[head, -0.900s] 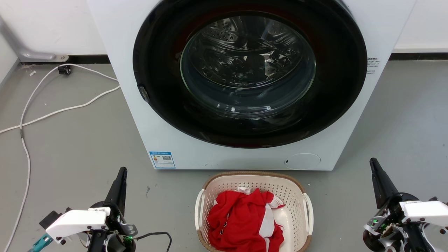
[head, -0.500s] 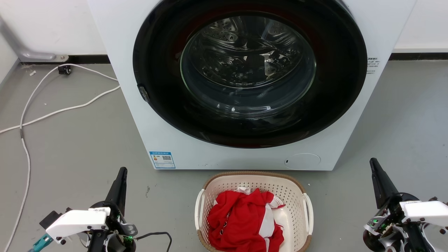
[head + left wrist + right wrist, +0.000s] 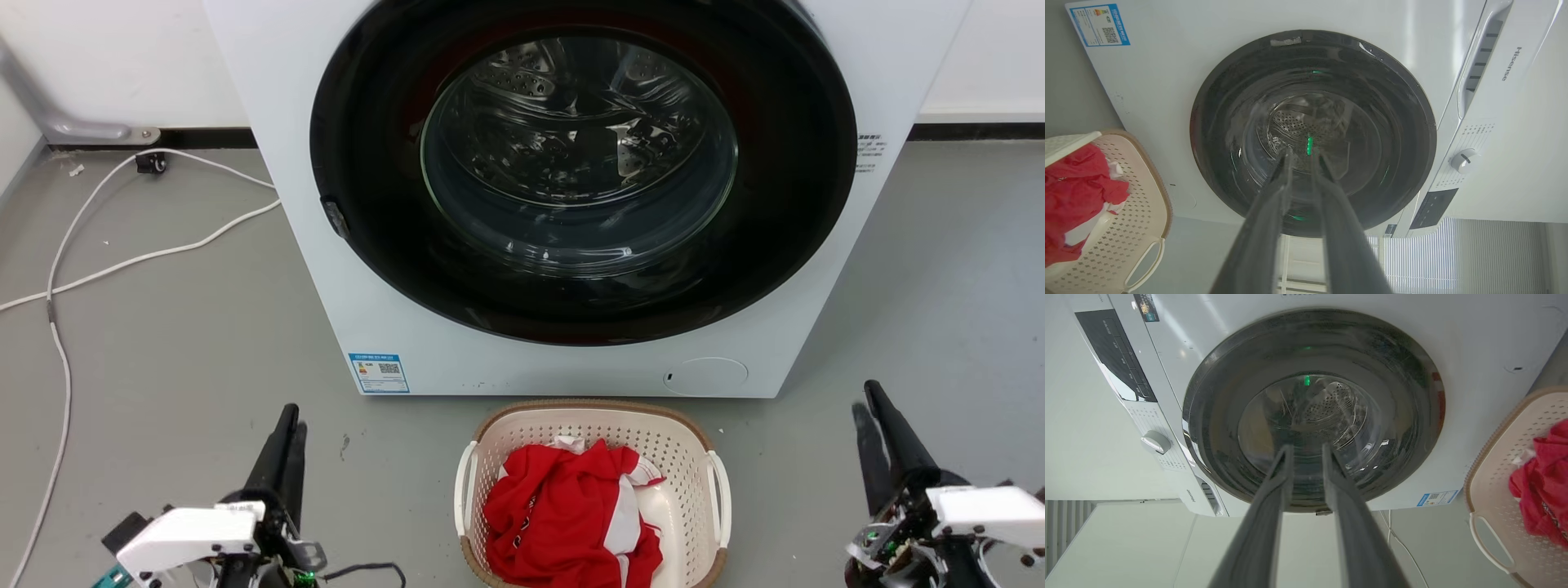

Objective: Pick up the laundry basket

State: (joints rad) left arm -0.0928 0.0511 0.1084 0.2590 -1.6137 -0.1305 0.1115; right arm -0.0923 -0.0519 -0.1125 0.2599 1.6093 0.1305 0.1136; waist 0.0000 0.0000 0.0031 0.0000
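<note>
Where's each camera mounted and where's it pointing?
Head view: on the head, facing forward-down at the white front-loading washing machine and cream perforated plastic laundry basket; left gripper lower left, right gripper lower right.
Left wrist view: on the left wrist, along its dark fingers at the machine's door; basket at left edge.
Right wrist view: on the right wrist, along its dark fingers at the door; basket at right edge.
Shared: machine and basket, in all three.

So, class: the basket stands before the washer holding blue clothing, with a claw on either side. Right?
Not quite: the head view shows the clothing in the basket is red with some white, not blue. The rest holds: the basket stands before the washer, with the left claw and right claw on either side.
</note>
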